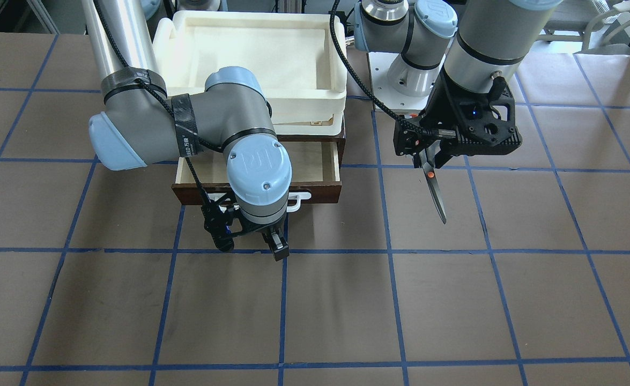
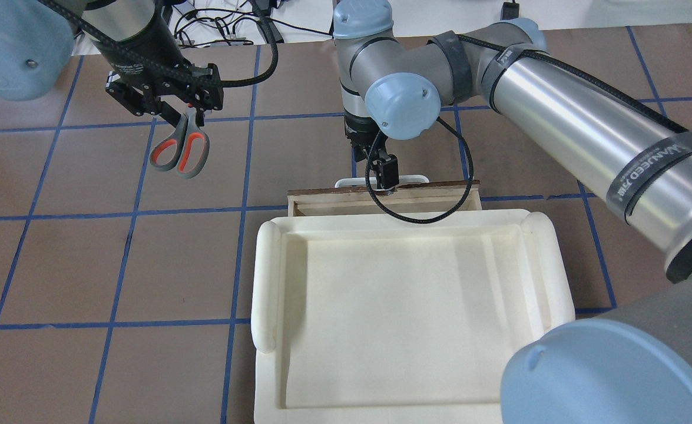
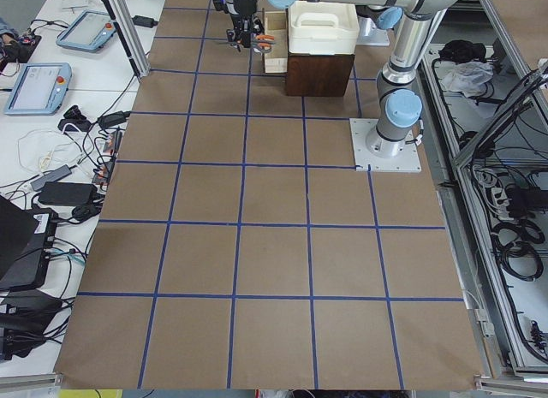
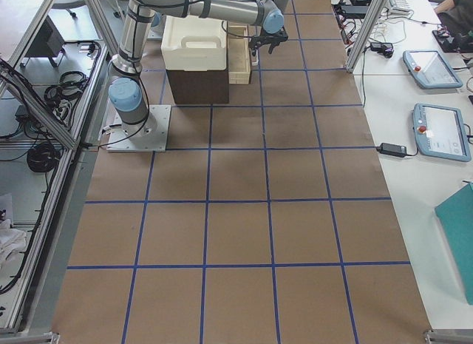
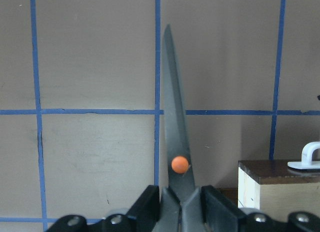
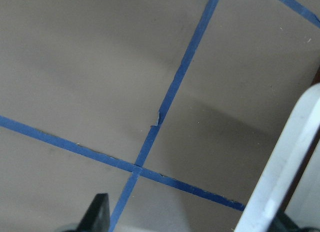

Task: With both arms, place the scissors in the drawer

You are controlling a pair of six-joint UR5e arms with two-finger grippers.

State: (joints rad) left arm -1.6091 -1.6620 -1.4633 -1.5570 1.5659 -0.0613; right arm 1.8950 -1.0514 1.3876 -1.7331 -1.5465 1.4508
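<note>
Currently the main hazard is collision. The right arm's wrist hangs over the front of the open drawer (image 1: 323,161), and its cable loops across the opening. If the left arm brings the scissors (image 1: 434,187) in while that wrist is there, blade or claw could strike it.

Second hazard: the opening is shallow and sits under the overhanging tray (image 2: 266,282). A long pair entering askew could catch the tray's edge or the drawer's wall and be knocked from the grip.

Third hazard: the grip is on the narrow neck only, so the pair may pivot or slide between the fingers during a swing. A release from height could bounce it onto the counter (image 1: 132,311).

Left claw (image 5: 180,204): closed on the scissors just behind the orange pivot. The blades are shut and project forward beyond the fingertips. In the overhead view the loops hang out behind the claw. The pair is held in the air above the counter, well apart from the drawer, on the robot's left of it.

Right claw (image 1: 273,242): fingers spread and gripping nothing, as judged from its wrist view. It sits just in front of the drawer, with the white handle (image 6: 285,167) close beside one finger.
</note>
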